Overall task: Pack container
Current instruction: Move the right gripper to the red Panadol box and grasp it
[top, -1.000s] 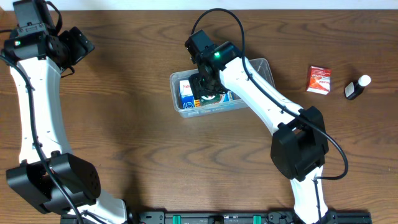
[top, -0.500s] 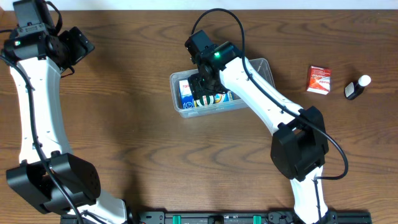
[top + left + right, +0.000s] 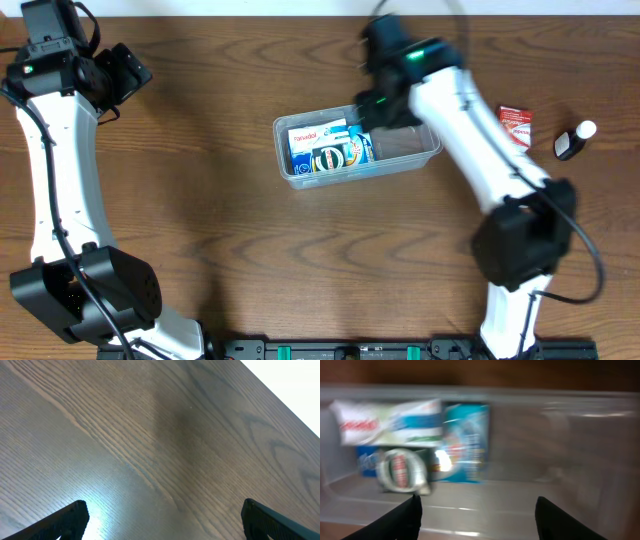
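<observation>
The container (image 3: 412, 150) is a clear plastic tub at the table's middle. Its left half holds a white and blue box (image 3: 312, 136), a dark green box with a round white logo and a blue packet (image 3: 358, 150); its right half is bare. My right gripper (image 3: 376, 108) hovers, motion-blurred, over the tub's back rim, open and holding nothing. In the right wrist view the open gripper (image 3: 477, 520) looks into the container (image 3: 560, 440), with the green box and the blue packet (image 3: 465, 442) at left. My left gripper (image 3: 125, 72) is at the far left, wide open (image 3: 165, 527) above bare wood.
A small red box (image 3: 514, 127) lies on the table to the right of the tub. Further right stands a little black bottle with a white cap (image 3: 574, 141). The table's back edge runs close behind both grippers.
My right arm has lifted out of the tub's left half and swung right and back, uncovering the items inside. The left arm has not moved.
</observation>
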### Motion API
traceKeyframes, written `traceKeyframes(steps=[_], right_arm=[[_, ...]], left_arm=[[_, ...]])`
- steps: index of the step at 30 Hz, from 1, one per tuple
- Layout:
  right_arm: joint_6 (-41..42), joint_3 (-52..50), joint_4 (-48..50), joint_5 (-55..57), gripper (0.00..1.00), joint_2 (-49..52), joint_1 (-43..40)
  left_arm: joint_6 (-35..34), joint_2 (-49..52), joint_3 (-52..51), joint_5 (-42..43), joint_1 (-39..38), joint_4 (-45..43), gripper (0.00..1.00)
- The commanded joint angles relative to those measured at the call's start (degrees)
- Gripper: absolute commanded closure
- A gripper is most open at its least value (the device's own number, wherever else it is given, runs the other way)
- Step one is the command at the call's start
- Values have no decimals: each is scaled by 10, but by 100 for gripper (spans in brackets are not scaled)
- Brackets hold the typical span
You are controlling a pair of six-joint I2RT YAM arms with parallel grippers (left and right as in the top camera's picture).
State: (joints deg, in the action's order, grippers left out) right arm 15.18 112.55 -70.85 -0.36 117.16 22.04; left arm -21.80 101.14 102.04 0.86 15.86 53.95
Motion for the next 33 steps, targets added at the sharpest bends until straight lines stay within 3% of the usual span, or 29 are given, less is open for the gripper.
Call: traceKeyframes(steps=[1,13,33], right_arm=[[-17,14,-10,52,29,-27,-59],[-51,10,10,64,23,-14,-224],[-61,10,66,100,16,104,-314]], left_arm=[[4,1,1,-7,2,2,2],[4,1,1,-7,2,2,2],[4,1,1,-7,2,2,2]])
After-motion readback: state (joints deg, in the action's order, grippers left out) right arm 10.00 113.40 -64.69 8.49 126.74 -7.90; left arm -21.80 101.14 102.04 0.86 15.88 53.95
